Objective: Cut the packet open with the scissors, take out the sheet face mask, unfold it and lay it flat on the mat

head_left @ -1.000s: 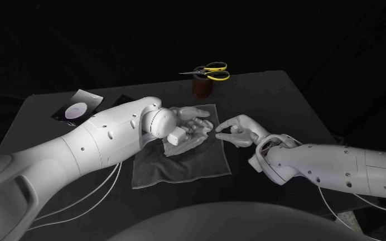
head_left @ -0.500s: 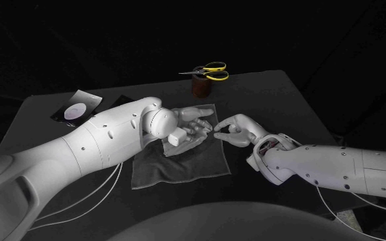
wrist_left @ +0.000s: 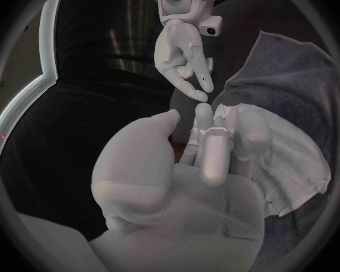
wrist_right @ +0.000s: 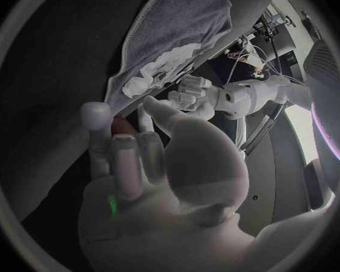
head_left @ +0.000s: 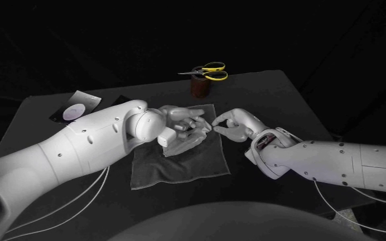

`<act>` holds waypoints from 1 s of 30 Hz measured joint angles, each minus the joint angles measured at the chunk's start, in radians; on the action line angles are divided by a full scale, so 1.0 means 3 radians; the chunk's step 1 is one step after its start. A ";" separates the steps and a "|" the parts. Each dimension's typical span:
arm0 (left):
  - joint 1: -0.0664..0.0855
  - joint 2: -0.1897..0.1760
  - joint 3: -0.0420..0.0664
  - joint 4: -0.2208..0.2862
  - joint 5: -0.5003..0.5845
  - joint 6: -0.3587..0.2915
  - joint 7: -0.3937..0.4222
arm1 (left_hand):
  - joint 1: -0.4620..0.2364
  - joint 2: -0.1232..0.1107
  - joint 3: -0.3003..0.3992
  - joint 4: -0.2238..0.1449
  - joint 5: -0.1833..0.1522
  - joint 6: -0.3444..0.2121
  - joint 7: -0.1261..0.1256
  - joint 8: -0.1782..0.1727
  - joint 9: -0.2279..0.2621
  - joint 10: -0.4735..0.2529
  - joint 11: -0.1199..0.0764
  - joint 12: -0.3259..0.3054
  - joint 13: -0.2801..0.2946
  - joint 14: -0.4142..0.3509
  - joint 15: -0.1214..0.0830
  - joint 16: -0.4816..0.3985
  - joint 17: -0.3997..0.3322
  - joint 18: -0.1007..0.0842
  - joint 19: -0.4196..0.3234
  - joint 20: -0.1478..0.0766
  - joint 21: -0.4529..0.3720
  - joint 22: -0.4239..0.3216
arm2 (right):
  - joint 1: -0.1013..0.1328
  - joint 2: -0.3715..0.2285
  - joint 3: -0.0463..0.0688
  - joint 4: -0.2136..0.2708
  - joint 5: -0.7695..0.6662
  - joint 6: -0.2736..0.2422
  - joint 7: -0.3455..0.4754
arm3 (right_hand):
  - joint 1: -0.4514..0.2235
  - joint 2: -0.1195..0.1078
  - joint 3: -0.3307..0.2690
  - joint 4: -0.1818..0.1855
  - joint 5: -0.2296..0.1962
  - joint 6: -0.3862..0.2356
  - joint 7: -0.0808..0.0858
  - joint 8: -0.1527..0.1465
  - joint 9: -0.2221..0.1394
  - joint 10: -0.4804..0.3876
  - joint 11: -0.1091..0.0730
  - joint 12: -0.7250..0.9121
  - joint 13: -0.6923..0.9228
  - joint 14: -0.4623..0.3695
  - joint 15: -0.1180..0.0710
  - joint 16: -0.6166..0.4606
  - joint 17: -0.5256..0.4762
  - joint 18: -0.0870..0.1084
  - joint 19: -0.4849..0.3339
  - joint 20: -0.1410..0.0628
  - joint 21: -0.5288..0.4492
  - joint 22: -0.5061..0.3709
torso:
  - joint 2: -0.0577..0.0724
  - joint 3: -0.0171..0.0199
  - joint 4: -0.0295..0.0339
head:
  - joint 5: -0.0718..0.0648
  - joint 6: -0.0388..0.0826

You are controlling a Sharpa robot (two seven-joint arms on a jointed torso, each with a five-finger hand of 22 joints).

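The scissors (head_left: 207, 72) lie across a brown holder (head_left: 199, 87) at the back of the table (head_left: 273, 96), and the packet (head_left: 76, 110) lies far off to the left, so cutting and emptying look done; whether the packet is really slit, I cannot tell. The mask (head_left: 182, 146) is out and on the mat (head_left: 185, 165), but bunched and creased, not flat. The left hand (head_left: 183, 125) is above it, fingers well clear of the white folds and not holding them. The right hand (head_left: 231, 126) hovers just beside the mat's right edge, thumb and fingertips drawn together in a pinch with nothing seen between them. Left to do, by my judgement: open the folds and spread the mask smooth on the mat
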 measured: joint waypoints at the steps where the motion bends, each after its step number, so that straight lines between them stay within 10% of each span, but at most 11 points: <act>1: 0.0000 -0.0039 -0.0001 0.0033 -0.0019 -0.0004 0.0041 | 0.0028 -0.0003 0.0015 -0.0023 0.0000 0.0006 0.0004 0.0005 -0.0002 -0.0013 0.0001 -0.0008 -0.0006 -0.0012 -0.0001 -0.0013 -0.0026 0.0003 -0.0012 0.0002 -0.0020 -0.0019 | 0.0010 0.0004 0.0000 -0.0010 -0.0010 0.0024 0.0006 | -0.0002 -0.0002 0.0000 0.0000 0.0000 0.0000 0.0000 0.0000 0.0000 0.0000 0.0000 0.0002 0.0000 0.0000 0.0000 0.0001 0.0000 0.0000 0.0003 0.0003 0.0001 0.0004 | 0.0000 0.0000 0.0001 | 0.0000 0.0000; 7: 0.0000 -0.0406 -0.0035 0.0343 -0.0400 -0.0007 0.0415 | 0.0484 -0.0169 0.0627 -0.0502 0.0000 0.0209 0.0037 0.0142 -0.0024 -0.0355 0.0036 -0.0538 -0.0388 -0.0511 0.0032 -0.0537 -0.1041 0.0166 -0.0526 0.0037 -0.0742 -0.0697 | 0.0096 0.0024 0.0001 -0.0075 -0.0103 0.0316 0.0060 | 0.0055 0.0055 0.0079 -0.0039 -0.0013 0.0000 0.0000 0.0000 -0.0017 0.0000 0.0000 0.0058 0.0001 0.0000 0.0000 0.0027 0.0001 -0.0004 0.0030 0.0004 0.0077 0.0054 | 0.0005 -0.0004 0.0005 | 0.0019 0.0000; 14: -0.0013 -0.0803 -0.0144 0.0675 -0.1282 -0.0029 0.0829 | 0.0515 -0.0255 0.0775 -0.0760 0.0000 0.0319 -0.0002 0.0361 0.0028 -0.0248 0.0014 -0.0730 -0.0621 -0.0596 0.0015 -0.0624 -0.1227 0.0179 -0.0570 0.0035 -0.0839 -0.0790 | 0.0237 0.0054 0.0001 -0.0157 -0.0152 0.0683 0.0089 | 0.0054 0.0054 0.0082 -0.0037 -0.0013 0.0008 0.0007 -0.0014 -0.0028 0.0000 0.0000 0.0100 0.0001 0.0000 0.0000 0.0046 0.0003 -0.0023 0.0045 -0.0002 0.0115 0.0084 | 0.0005 -0.0012 0.0012 | 0.0043 0.0000; 21: -0.0044 -0.1071 -0.0240 0.0899 -0.2384 -0.0200 0.1104 | 0.0354 -0.0416 0.0627 -0.0792 0.0000 0.0379 -0.0064 0.0512 0.0070 -0.0011 -0.0064 -0.0520 -0.0566 -0.0276 -0.0040 -0.0279 -0.0591 0.0175 -0.0307 -0.0017 -0.0501 -0.0473 | 0.0332 0.0118 0.0005 -0.0279 -0.0120 0.0964 0.0063 | -0.0099 -0.0060 -0.0012 0.0020 -0.0013 -0.0031 0.0049 -0.0073 -0.0062 -0.0013 0.0012 0.0101 0.0001 0.0007 0.0008 0.0046 0.0003 -0.0024 0.0057 0.0010 0.0115 0.0089 | 0.0004 -0.0011 0.0019 | 0.0093 0.0000; 30: -0.0151 -0.1154 -0.0286 0.0981 -0.3314 -0.0393 0.1173 | 0.0356 -0.0446 0.0474 -0.0748 0.0000 0.0354 -0.0090 0.0597 0.0068 0.0001 -0.0075 0.0019 -0.0265 0.0017 -0.0066 0.0108 0.0186 0.0020 0.0120 -0.0054 0.0086 0.0083 | 0.0357 0.0178 0.0003 -0.0332 -0.0051 0.1095 0.0000 | -0.0180 -0.0115 -0.0142 0.0074 -0.0013 -0.0088 0.0077 -0.0131 -0.0098 -0.0012 0.0036 0.0100 -0.0001 -0.0001 0.0027 0.0046 0.0001 -0.0028 0.0037 0.0030 0.0089 0.0089 | 0.0004 -0.0011 0.0017 | 0.0134 0.0000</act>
